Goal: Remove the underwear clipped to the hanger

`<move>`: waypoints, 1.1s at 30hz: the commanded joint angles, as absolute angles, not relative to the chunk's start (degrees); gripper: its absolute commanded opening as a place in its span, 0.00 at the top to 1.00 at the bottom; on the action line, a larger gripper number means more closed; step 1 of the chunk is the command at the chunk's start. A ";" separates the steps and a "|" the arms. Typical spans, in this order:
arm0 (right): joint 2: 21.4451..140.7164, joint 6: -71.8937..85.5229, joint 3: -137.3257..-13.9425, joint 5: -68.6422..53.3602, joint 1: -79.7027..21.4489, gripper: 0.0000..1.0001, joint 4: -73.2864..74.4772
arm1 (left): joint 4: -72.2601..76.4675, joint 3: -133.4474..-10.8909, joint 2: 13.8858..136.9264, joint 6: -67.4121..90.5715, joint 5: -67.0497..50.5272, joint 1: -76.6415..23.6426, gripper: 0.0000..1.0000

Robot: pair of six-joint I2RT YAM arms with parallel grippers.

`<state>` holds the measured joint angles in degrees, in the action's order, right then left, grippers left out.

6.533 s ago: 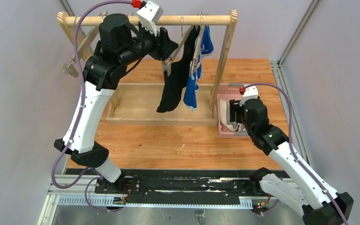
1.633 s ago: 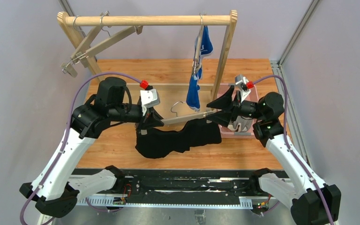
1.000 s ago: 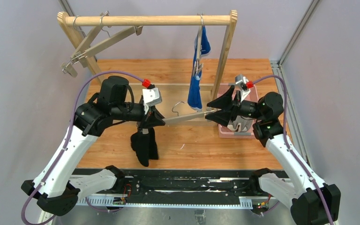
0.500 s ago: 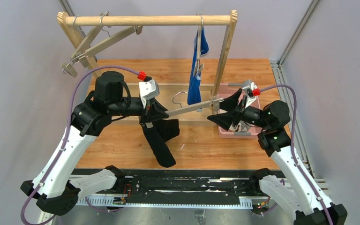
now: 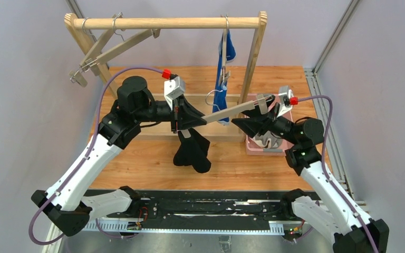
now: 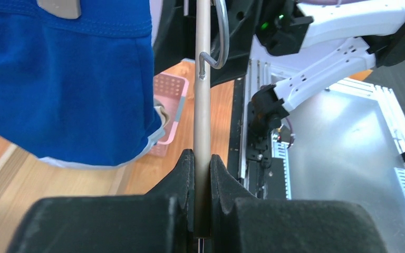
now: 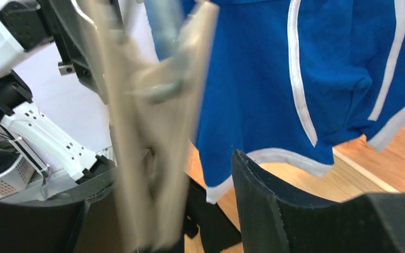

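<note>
Two empty hangers (image 5: 117, 46) hang at the left of the wooden rail (image 5: 179, 22). The left gripper (image 5: 190, 120) has its fingers (image 6: 187, 174) clamped on the bar of a lifted-off hanger (image 5: 227, 110). The black underwear (image 5: 192, 153) dangles below, apparently held by one clip only. The blue underwear (image 5: 230, 50) remains clipped on the rail. The right gripper (image 5: 250, 112), fingers apart, brackets the hanger's far end. The grey underwear (image 5: 266, 139) lies in the pink basket (image 5: 252, 149). Judged progress: one garment done, one half-freed, one untouched.
</note>
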<state>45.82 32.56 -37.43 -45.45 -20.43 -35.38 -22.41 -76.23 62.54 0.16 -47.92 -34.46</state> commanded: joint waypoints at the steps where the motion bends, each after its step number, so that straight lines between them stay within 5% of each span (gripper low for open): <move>1: 49.88 40.30 -38.89 -46.75 -22.00 0.41 -51.42 | -10.42 -75.50 63.07 6.35 -50.18 -36.44 1.00; 25: 52.45 48.68 -38.89 -44.08 -22.69 0.40 -72.19 | 4.05 -68.62 63.94 14.21 -43.77 -41.31 1.00; 33: 55.72 52.34 -40.37 -43.01 -23.02 0.52 -77.42 | 14.11 -64.83 63.83 19.09 -40.25 -43.23 1.00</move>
<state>54.28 49.60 -38.15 -43.13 -21.78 -71.59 4.99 -66.54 64.03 15.57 -42.98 -41.67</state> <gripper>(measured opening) 0.493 0.076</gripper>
